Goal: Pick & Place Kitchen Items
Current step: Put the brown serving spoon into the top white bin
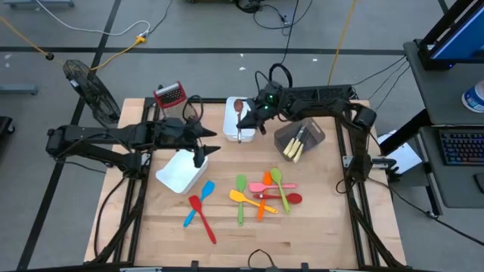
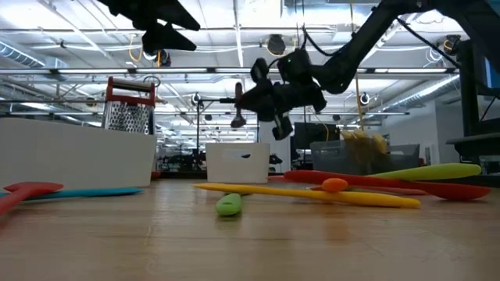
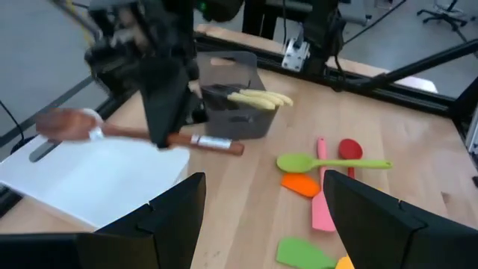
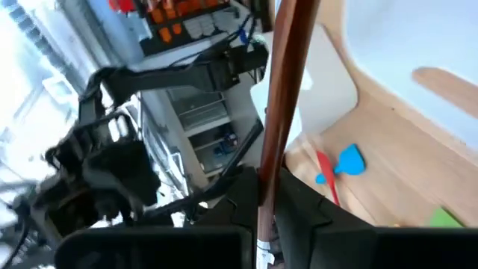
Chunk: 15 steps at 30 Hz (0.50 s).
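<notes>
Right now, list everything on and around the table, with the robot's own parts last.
brown wooden spoon: one, held above the rear white bin
white bins: two, rear centre and front left
grey bin: one, right rear, holding cream utensils
box grater: one, metal with red handle, left rear
loose utensils: about ten, mixed colours, front of table
left end effector: open, above the front white bin
right end effector: shut on the brown wooden spoon

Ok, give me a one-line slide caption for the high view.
Right gripper holds a brown wooden spoon over the white bin; left gripper waits open.
</notes>
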Motion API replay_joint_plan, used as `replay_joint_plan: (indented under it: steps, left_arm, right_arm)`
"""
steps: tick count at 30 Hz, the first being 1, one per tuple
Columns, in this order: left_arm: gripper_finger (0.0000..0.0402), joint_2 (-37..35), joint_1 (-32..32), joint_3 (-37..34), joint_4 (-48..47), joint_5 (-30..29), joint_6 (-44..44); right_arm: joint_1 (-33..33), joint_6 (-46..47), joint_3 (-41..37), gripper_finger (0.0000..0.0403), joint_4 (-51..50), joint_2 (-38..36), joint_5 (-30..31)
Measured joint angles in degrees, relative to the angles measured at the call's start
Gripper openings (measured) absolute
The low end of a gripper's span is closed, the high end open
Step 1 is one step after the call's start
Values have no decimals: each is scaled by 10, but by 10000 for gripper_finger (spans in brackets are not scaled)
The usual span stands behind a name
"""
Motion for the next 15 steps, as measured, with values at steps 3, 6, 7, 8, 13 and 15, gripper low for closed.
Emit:
replay_joint_plan:
  steps: [3, 6, 7, 8, 13, 15]
  left_arm:
    - [273, 2, 1, 1, -1, 4, 14]
    - [274, 2, 1, 1, 0, 4, 24]
    - [273, 2, 1, 1, 1, 4, 27]
    - [274, 2, 1, 1, 1, 4, 28]
    - [274, 2, 1, 1, 1, 4, 33]
    - [274, 2, 1, 1, 1, 5, 44]
  right_arm:
    - [-5, 19, 0, 17, -1, 18, -11]
    - [-11, 40, 0, 18, 1, 26, -10]
    - [-15, 43, 0, 18, 3, 29, -10]
    - [-18, 48, 0, 18, 3, 32, -12]
    - [-34, 69, -1, 20, -1, 33, -2]
    - [-39, 84, -1, 24, -2, 33, 1]
